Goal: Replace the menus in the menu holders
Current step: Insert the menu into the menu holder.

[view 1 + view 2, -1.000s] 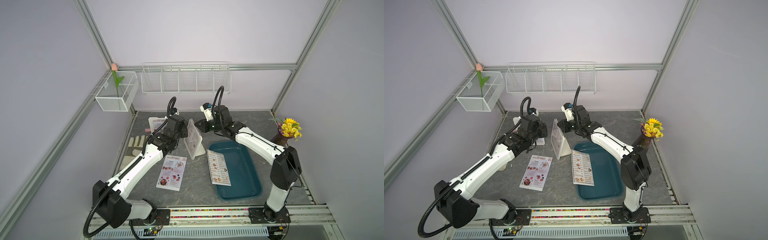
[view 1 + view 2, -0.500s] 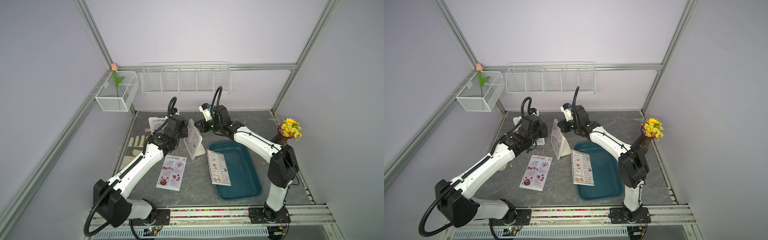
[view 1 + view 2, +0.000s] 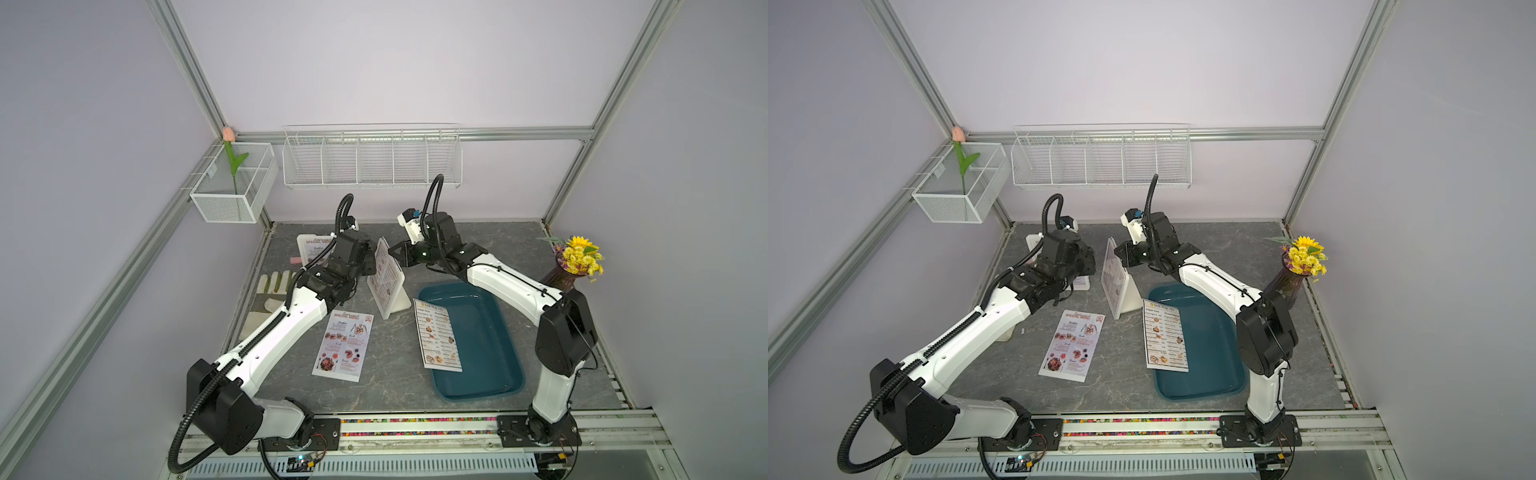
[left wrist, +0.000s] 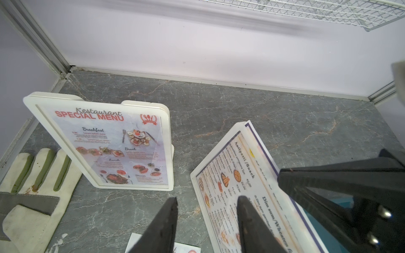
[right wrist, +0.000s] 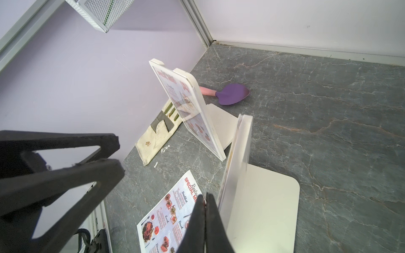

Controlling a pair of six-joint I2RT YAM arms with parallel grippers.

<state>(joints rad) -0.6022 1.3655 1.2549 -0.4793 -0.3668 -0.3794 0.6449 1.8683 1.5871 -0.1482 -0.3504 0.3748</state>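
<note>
Now left jaws apart, right jaws together beside glossy rounded white holder (image 3: pixel 397 302).

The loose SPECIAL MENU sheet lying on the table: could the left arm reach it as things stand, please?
Probably yes: the sheet lies flat and uncovered beside the left arm, and the left gripper is open and empty just beyond it.

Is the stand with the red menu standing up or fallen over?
Standing up. The Special Menu holder rests on its bottom edge on the table, front tilted back.
</note>
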